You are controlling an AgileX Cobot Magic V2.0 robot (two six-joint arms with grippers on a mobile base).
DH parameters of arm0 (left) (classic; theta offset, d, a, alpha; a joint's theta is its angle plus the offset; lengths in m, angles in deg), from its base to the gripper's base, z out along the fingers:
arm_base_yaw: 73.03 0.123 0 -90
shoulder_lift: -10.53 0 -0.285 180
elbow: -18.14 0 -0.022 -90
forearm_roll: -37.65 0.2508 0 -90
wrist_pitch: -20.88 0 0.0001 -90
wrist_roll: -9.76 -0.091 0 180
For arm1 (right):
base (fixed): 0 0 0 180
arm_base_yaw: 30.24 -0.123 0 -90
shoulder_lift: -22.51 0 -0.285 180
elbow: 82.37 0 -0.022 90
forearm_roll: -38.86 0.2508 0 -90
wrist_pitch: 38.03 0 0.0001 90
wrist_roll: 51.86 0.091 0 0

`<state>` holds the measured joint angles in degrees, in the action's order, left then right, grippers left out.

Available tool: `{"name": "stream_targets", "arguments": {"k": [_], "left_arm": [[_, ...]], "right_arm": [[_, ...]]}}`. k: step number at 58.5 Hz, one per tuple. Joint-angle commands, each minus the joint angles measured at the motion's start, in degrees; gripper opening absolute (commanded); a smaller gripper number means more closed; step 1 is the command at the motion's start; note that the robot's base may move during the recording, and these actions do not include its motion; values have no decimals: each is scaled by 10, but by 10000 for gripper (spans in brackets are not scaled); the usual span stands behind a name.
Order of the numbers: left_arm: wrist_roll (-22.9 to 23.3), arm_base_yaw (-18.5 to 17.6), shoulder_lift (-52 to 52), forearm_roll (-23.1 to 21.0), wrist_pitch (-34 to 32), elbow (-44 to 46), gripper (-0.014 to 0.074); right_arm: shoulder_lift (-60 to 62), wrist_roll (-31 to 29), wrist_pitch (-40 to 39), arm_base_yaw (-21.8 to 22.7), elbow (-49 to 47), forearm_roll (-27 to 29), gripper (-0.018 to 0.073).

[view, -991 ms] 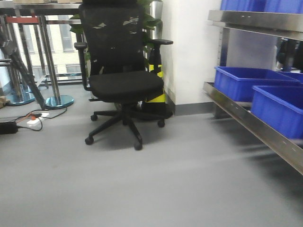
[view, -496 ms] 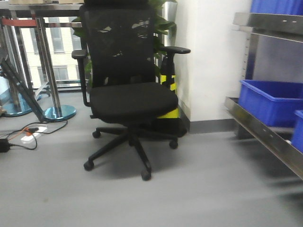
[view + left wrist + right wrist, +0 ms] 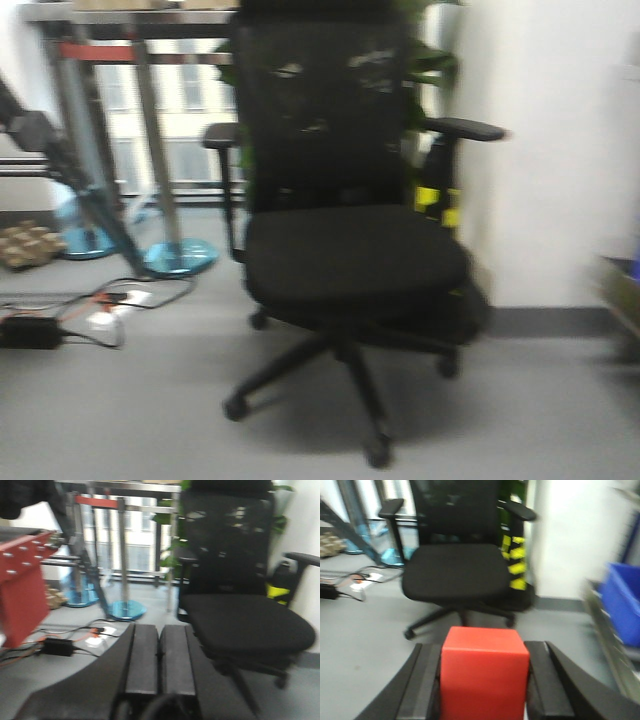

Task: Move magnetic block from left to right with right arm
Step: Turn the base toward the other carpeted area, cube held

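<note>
Your right gripper (image 3: 484, 649) clamps magnetic block (image 3: 484, 675) between both fingers, above floor. Block likely rigid, light, matte, not slippery. Best hold: opposite flat faces, centred. Left gripper (image 3: 159, 628) pressed closed, empty.

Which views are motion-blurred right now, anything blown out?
Front view: whole frame smeared, office chair soft, window overexposed. Left wrist view: chair and background blurred, left hand sharper. Right wrist view: background blurred, magnetic block in right hand fairly crisp.

magnetic block (image 3: 484, 672) — bright-red cube, plain matte faces, sharp edges; upright, top face showing — pinched side-to-side in right gripper (image 3: 484, 682).
</note>
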<state>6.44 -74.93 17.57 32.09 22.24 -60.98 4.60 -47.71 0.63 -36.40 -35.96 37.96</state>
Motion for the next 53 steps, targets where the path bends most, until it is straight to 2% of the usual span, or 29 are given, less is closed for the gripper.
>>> {"name": "stream_targets", "arguments": {"k": [1,53], "left_arm": [[3,-4,-5,-3,-46,-5,-126],[3,-4,-5,-3,-46,-5,-126]], "right_arm": [[-10,-2,-47,2,-15,-4,224],[-10,-2,-47,2,-15,-4,224]]}}
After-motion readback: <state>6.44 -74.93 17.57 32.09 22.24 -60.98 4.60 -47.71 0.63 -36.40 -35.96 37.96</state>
